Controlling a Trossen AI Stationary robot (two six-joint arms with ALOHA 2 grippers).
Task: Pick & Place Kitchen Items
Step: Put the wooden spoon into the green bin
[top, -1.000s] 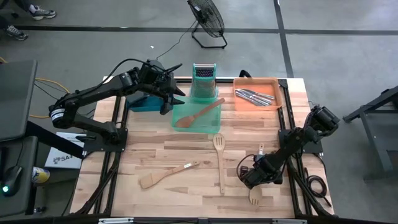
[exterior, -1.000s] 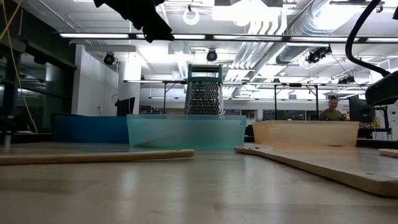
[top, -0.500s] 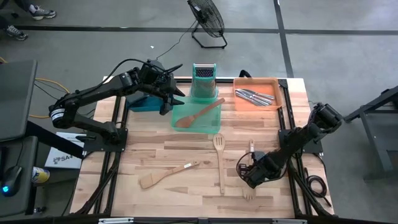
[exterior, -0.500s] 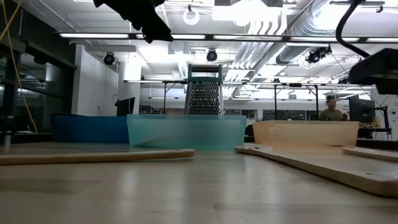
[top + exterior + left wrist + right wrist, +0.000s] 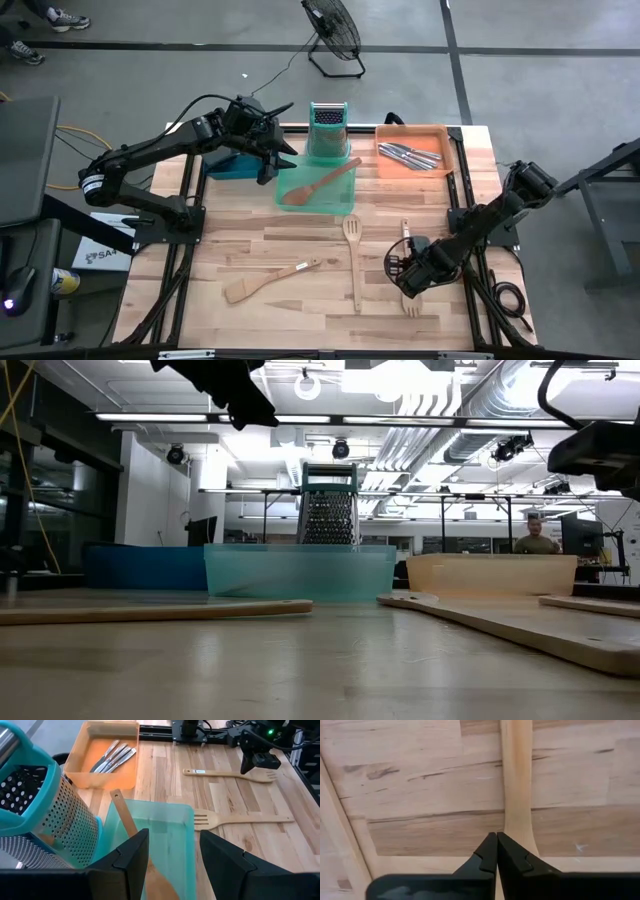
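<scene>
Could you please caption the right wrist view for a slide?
Right hand shut over a wooden handle lying on the table.

Up top, the high camera stares down at a slant on the whole worktop [image 5: 300, 240], both arms and some floor in frame. Down low, the second camera sits at worktop [image 5: 300, 670] height, looking level across the boards toward the green tray [image 5: 300, 572], the grater [image 5: 329, 510] and the room behind. Both views share that grater [image 5: 327, 128] and green tray [image 5: 315, 185]. The left wrist camera peers past its own dark fingers [image 5: 132, 855] over the green tray [image 5: 170, 830] toward the orange tray [image 5: 107, 755]. The right wrist camera hugs the worktop [image 5: 420, 785], very close on a wooden handle [image 5: 516, 785].
</scene>
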